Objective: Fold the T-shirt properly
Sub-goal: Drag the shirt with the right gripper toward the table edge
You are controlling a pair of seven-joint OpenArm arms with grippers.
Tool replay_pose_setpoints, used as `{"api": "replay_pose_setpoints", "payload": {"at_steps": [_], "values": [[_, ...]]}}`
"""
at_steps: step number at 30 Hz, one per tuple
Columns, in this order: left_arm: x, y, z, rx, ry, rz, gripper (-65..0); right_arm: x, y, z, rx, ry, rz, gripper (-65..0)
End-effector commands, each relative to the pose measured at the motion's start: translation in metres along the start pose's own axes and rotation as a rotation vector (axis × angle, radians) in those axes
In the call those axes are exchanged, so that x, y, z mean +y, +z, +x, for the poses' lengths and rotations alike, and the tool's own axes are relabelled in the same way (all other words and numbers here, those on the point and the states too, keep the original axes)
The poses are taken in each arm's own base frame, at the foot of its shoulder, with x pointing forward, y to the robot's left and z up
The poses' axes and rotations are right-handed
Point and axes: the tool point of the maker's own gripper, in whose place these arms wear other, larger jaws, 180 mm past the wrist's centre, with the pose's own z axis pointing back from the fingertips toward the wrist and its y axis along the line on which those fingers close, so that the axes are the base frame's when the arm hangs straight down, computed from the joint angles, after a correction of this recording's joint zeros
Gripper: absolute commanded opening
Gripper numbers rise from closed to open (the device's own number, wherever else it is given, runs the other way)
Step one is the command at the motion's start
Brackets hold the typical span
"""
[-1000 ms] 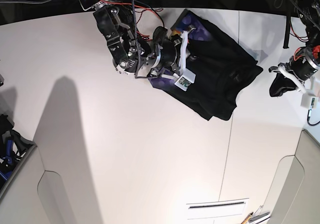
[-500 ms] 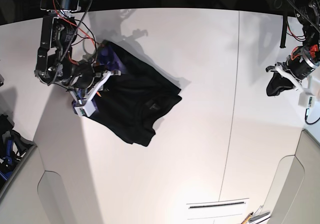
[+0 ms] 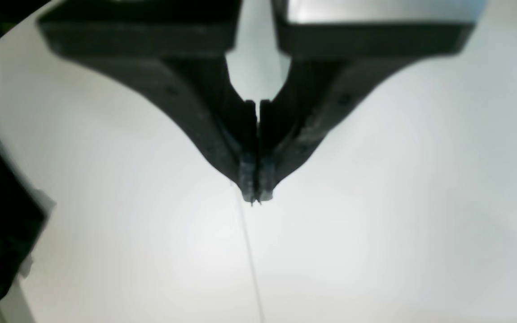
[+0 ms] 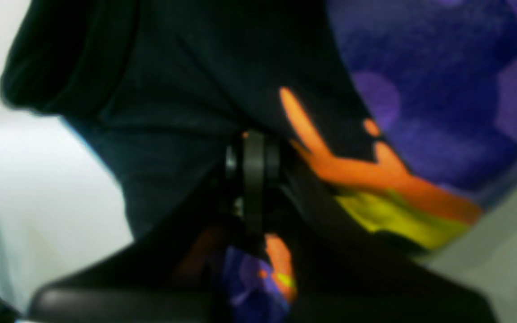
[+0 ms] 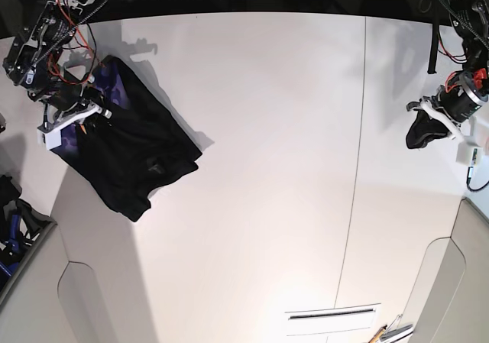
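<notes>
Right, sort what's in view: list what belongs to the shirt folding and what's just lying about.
Part of the job:
- T-shirt, bunched at the table's edge
- right gripper, shut on the T-shirt
- left gripper, shut, holding nothing

Just lying about:
- table
- white slotted plate at the near edge

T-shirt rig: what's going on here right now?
The right claw is shut on the black T-shirt, pinching a bunched edge where the orange and purple print shows. The shirt lies crumpled, not neatly folded, at the far left of the white table in the base view. The left claw is shut on nothing, hanging over bare table at the opposite side, well away from the shirt.
</notes>
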Motion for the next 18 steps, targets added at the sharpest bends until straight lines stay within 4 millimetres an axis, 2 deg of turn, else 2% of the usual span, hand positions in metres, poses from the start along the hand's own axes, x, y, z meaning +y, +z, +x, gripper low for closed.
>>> {"api": "replay_pose_setpoints", "payload": {"at_steps": [1,6,10,13,18], "values": [[-0.002,0.004,0.015,-0.044,-0.025,-0.010,-65.0,0.014,0.006,0.019,-0.064,0.036,0.058,-65.0],[-0.002,0.004,0.016,-0.045,-0.025,-0.011,-65.0,0.065,0.022,0.043,-0.155,0.173,0.237,-65.0],[-0.002,0.004,0.015,-0.044,-0.025,-0.010,-65.0,0.097,0.030,0.054,-0.164,0.320,0.277,-65.0],[-0.002,0.004,0.015,-0.044,-0.026,-0.010,-65.0,0.098,0.026,0.057,-0.097,0.477,0.213,-65.0],[-0.002,0.004,0.015,-0.044,-0.025,-0.010,-65.0,0.075,0.021,0.067,0.022,0.766,0.028,-65.0]]}}
